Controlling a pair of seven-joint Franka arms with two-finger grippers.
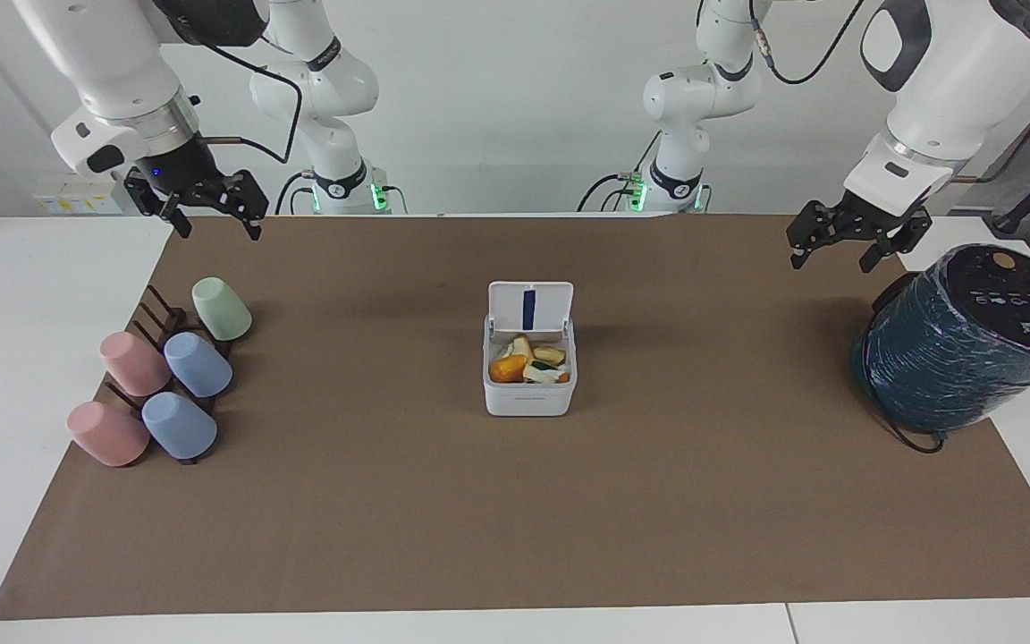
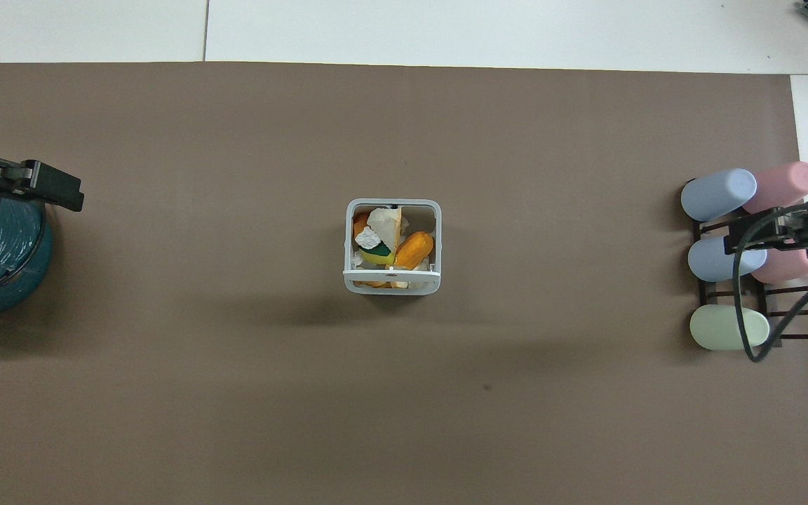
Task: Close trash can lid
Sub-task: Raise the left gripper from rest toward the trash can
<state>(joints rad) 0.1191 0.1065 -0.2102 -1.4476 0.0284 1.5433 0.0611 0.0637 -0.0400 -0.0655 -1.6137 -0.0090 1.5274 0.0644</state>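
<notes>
The small white trash can stands in the middle of the brown mat, with orange and yellow scraps inside. Its lid stands open and upright on the side nearer the robots, blue stripe showing. From overhead the trash can shows its open top. My left gripper hangs open and empty in the air beside the dark teal cylinder, well away from the can; it also shows overhead. My right gripper hangs open and empty over the cup rack end; overhead it covers the cups.
A large dark teal wrapped cylinder with a black top stands upright at the left arm's end of the table. A dark rack with pink, blue and green cups sits at the right arm's end.
</notes>
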